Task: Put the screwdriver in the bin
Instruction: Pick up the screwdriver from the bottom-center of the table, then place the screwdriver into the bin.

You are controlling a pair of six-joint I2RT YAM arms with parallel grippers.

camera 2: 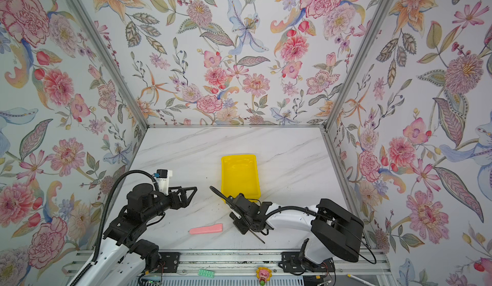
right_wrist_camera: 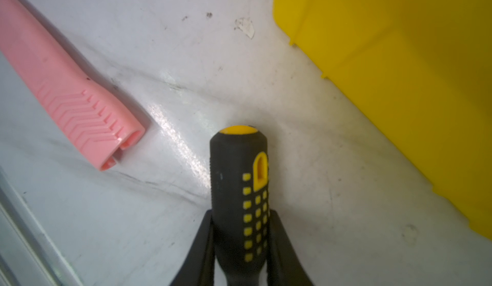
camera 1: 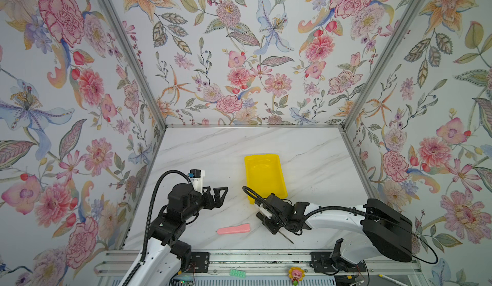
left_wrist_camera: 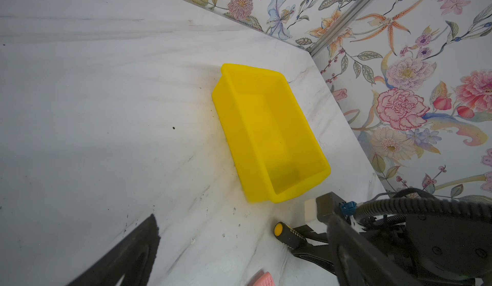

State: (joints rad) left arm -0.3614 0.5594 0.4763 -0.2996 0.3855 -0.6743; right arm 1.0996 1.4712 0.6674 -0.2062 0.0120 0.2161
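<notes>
right gripper: clamped on the screwdriver. in the right wrist view the right gripper [right_wrist_camera: 241, 218] has a black finger [right_wrist_camera: 203, 244] on each side of the handle, both pressed against it.
screwdriver: the screwdriver [right_wrist_camera: 239, 191] has a black handle with small yellow squares and a yellow cap on its end.
grip spot: the fingers hold the part of the handle nearer the shaft. the rest of the handle and the cap stick out free ahead of the fingertips.
shaft end: in a top view the screwdriver [camera 1: 287, 238] shows only as a thin dark shaft. it pokes out from under the right wrist and slants toward the front rail [camera 1: 255, 255].
where it is: low at the marble table [camera 1: 213, 151], outside the bin and just off its near end. i cannot tell whether it touches the table.
bin: the yellow bin [camera 1: 262, 156] stands on the table with its long sides running away from the arms.
handle and bin: in the left wrist view the capped end of the screwdriver [left_wrist_camera: 286, 235] sits near the closest corner of the bin [left_wrist_camera: 239, 138], but apart from it.
pink bar: the pink bar [camera 1: 233, 229] lies flat on the table, left of the right gripper and apart from the screwdriver.
left gripper: the left gripper [camera 1: 223, 195] hovers with its fingers spread and nothing between them. it is left of the bin and well apart from the screwdriver.
</notes>
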